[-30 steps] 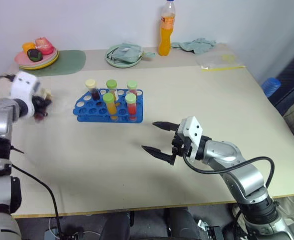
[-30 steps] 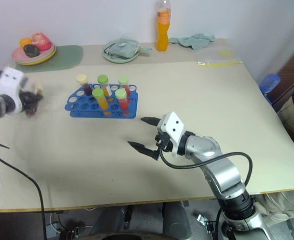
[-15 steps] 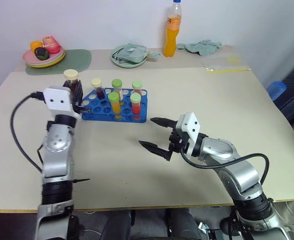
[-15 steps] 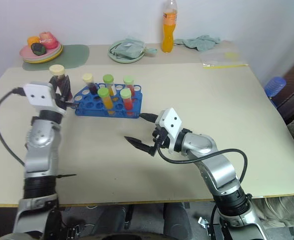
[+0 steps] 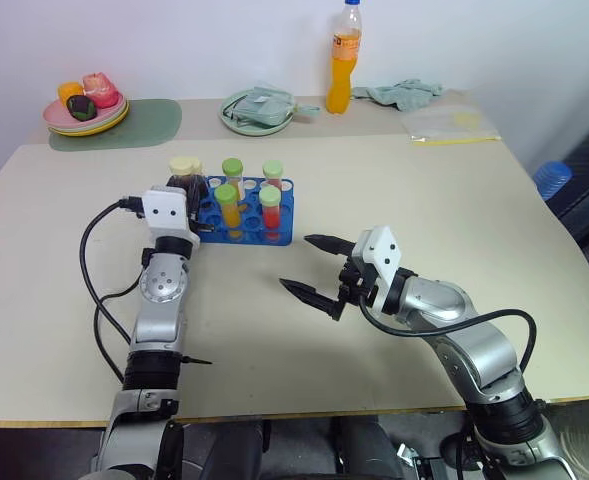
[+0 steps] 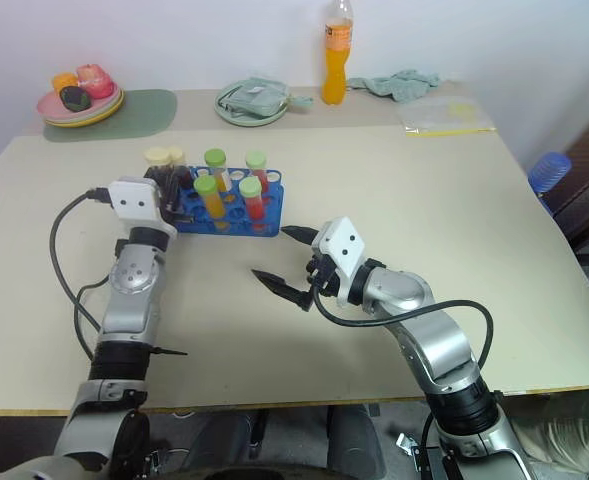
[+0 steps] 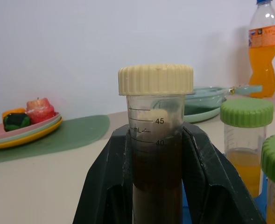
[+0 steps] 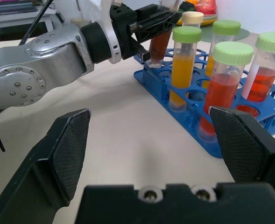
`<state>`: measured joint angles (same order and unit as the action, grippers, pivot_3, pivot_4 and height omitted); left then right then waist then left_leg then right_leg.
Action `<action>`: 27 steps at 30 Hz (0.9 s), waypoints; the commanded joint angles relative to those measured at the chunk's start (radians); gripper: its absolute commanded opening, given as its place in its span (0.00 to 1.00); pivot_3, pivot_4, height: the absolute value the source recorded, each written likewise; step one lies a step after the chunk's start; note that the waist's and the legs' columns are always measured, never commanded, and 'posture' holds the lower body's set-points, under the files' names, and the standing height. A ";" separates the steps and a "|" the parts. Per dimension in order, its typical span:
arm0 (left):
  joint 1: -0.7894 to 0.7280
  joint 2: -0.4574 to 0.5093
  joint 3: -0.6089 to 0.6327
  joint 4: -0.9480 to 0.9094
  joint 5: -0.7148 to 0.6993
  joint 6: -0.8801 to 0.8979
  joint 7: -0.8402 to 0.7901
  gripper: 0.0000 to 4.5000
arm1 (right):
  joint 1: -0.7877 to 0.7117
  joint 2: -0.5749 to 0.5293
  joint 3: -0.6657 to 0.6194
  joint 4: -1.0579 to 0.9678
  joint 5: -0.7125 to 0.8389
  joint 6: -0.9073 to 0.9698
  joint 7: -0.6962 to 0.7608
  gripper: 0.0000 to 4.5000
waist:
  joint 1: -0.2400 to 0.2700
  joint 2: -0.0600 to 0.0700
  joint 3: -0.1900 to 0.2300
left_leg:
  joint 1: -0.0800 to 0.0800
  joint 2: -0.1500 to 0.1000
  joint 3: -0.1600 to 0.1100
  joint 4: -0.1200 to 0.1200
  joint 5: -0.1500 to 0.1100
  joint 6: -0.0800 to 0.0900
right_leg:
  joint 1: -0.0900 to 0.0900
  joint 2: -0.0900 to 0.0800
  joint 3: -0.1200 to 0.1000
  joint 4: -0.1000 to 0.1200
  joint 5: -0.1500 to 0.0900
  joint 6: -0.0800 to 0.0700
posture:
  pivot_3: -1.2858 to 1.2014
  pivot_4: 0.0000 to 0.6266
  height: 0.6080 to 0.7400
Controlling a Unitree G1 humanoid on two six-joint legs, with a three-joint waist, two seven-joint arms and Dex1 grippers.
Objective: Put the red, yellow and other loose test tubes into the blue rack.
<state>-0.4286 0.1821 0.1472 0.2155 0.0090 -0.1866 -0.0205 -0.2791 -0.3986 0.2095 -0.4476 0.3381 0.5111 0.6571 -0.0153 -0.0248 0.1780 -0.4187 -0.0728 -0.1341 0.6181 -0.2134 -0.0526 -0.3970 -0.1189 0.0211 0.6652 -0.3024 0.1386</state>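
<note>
We've got the left pincer [image 7: 156, 186] clenched on a cream-capped test tube [image 7: 155, 135] of dark brown liquid, holding it upright right at the left end of the blue rack [image 5: 236, 212], its bottom just above the rack's end holes as seen from the right wrist. In the rack we count a second cream-capped tube [image 8: 191, 22] at the far left corner and four green-capped ones: two with yellow-orange liquid [image 8: 183, 70], two with red [image 8: 221, 88], all standing upright. In front of the rack, toward its right end, the right pincer [image 5: 314, 265] hangs over bare table [image 5: 424, 190] with its black fingers [image 8: 69, 149] spread wide and nothing between them. Well behind the rack we see an orange drink bottle [image 5: 341, 60] near the wall.
</note>
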 commanded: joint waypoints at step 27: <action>0.028 -0.036 -0.001 0.001 -0.021 -0.061 0.031 0.98 | 0.010 -0.005 -0.029 -0.036 0.034 -0.034 0.026 1.00 | 0.001 0.000 0.000 | 0.000 0.000 0.000 0.000 0.000 0.000 | 0.000 0.000 0.000 0.000 0.000 0.000 | 0.52 0.24 1.00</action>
<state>-0.4032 0.1475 0.1495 0.2662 -0.0200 -0.2433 0.0002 -0.2553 -0.4015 0.2037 -0.4478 0.3566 0.4942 0.6761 -0.0146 -0.0248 0.1780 -0.4186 -0.0728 -0.1344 0.6181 -0.2134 -0.0526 -0.3967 -0.1187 0.0211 0.6649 -0.3024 0.1387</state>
